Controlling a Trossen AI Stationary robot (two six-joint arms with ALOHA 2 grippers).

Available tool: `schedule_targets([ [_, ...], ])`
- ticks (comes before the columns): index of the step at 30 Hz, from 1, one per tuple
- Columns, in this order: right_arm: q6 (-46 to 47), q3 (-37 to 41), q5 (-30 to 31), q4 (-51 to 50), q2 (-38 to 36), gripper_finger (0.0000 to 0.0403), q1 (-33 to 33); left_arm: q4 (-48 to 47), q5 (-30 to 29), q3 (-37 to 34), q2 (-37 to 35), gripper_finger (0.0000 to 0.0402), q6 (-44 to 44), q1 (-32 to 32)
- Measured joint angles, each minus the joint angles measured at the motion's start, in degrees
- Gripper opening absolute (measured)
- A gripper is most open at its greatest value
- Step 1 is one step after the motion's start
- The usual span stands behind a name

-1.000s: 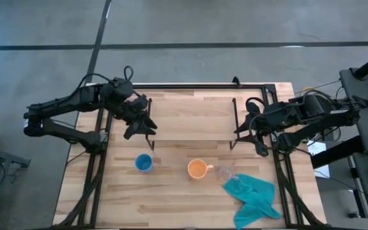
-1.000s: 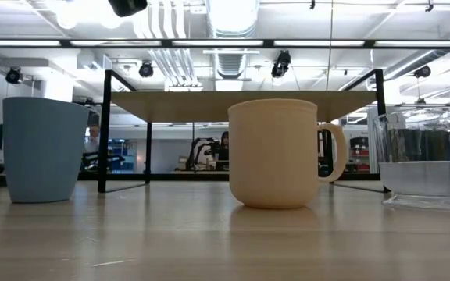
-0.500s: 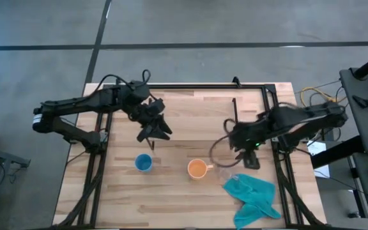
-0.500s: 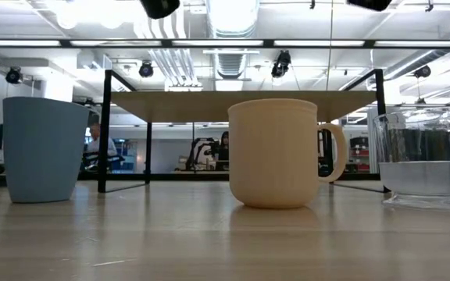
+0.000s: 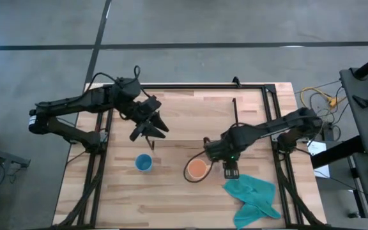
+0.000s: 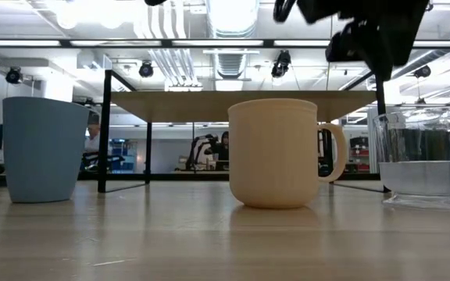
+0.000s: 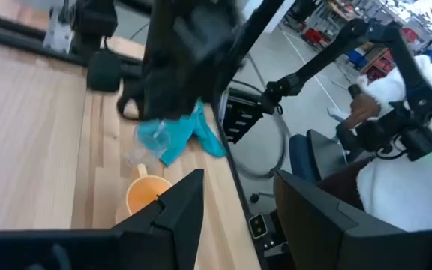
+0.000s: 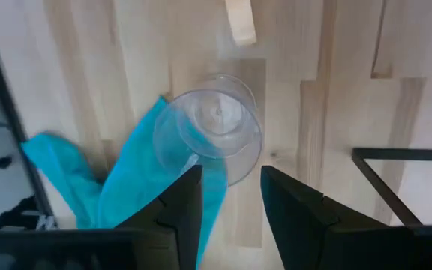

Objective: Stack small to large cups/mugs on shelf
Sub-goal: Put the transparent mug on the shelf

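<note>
The right end effector [image 8: 227, 196] hangs directly above the clear glass cup [image 8: 208, 126], fingers parted and empty. To grip well, it should likely drop straight down so the fingers straddle the rim without catching the teal cloth [image 8: 107, 187] beside it. The orange mug [image 5: 197, 168] and blue cup [image 5: 144, 163] stand on the table [image 5: 171, 198]. The left end effector [image 5: 147, 131], open and empty, hovers over the shelf [image 5: 190, 118].

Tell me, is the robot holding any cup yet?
No. The right end effector hangs open above the clear glass cup; the left end effector is open too.
</note>
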State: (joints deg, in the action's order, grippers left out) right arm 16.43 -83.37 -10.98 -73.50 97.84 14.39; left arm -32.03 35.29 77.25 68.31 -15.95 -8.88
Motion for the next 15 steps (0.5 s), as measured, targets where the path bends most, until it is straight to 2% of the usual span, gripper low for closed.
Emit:
schedule_targets([
  [15, -0.6, 0.0, 0.1, 0.8, 7.6, 0.0121, 0.0, 0.1, -0.1, 0.0, -5.5, 0.0148, 0.4, 0.0],
])
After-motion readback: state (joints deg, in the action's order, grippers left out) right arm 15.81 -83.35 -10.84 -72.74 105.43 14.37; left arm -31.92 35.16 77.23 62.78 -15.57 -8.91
